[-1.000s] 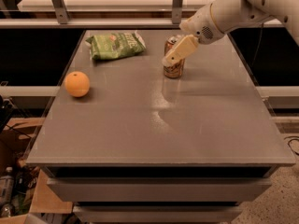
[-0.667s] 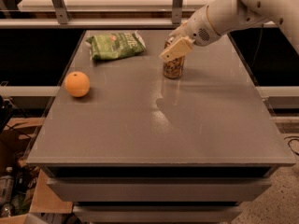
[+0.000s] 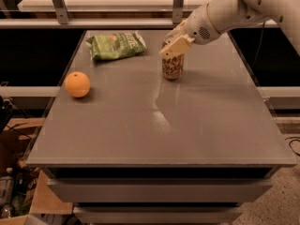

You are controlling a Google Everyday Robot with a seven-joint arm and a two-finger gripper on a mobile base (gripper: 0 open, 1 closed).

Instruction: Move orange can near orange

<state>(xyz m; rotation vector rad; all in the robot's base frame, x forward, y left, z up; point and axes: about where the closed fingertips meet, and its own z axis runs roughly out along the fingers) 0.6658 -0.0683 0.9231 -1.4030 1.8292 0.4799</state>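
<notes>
The orange can [image 3: 172,67] stands upright on the grey table [image 3: 187,125], toward the back and right of the middle. The gripper [image 3: 175,46], cream-coloured on a white arm reaching in from the upper right, sits at the can's top and hides its rim. The orange [image 3: 77,84] lies near the table's left edge, well to the left of the can and a little nearer the front.
A green snack bag [image 3: 116,45] lies at the back of the table, left of the can. A metal rail and shelf run behind the table. Cardboard boxes and clutter sit on the floor at the lower left.
The gripper has shifted slightly left and settled over the can's top. The can and the orange have not moved.
</notes>
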